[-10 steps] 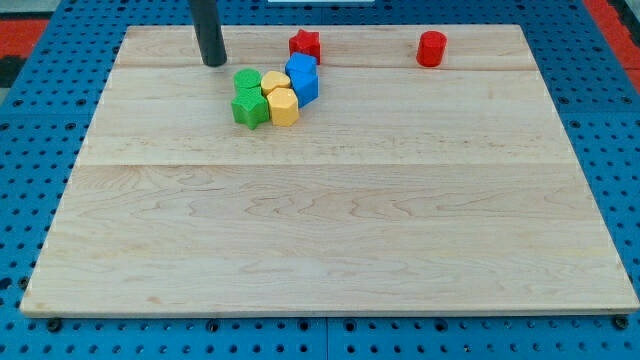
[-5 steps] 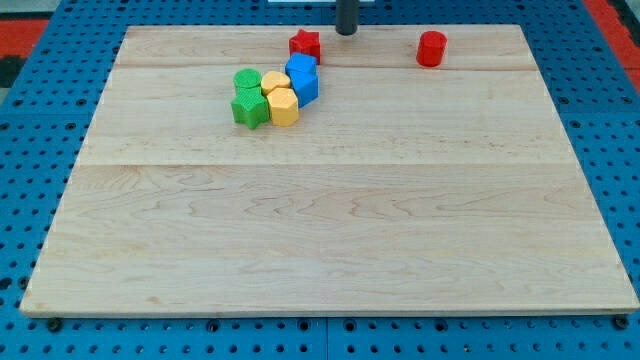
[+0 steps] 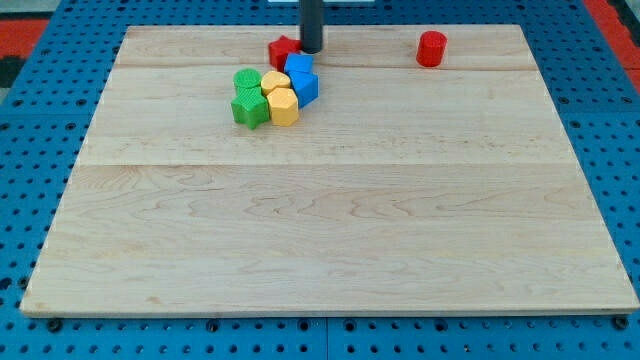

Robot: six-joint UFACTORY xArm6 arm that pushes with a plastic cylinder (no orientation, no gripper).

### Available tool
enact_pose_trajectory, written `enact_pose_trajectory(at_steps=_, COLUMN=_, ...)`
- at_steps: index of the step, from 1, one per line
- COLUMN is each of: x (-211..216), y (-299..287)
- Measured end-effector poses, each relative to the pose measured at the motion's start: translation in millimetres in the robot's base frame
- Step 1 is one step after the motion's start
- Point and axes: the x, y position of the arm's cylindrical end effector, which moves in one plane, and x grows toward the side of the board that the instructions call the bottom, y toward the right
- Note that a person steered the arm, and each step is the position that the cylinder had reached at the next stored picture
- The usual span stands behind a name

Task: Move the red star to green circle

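Observation:
The red star (image 3: 283,52) lies near the view's top, left of centre. My tip (image 3: 311,50) touches its right side. The green circle (image 3: 246,80) sits just below and to the left of the star, a short gap apart. It heads a tight cluster with a green star (image 3: 249,108), two yellow blocks (image 3: 282,100) and two blue blocks (image 3: 301,78). The red star is just above the upper blue block and the upper yellow block.
A red cylinder (image 3: 431,48) stands alone at the view's top right. The wooden board (image 3: 330,230) lies on a blue pegboard table. The board's top edge is close behind the star.
My tip swung from the top left round to the star's right side, then moved left. The red star slid left, toward the green circle. The cluster has not moved.

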Motion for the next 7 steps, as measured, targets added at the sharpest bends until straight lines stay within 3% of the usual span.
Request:
enact_pose_trajectory(at_steps=5, x=11, y=-45)
enact_pose_trajectory(at_steps=7, x=-7, y=-60)
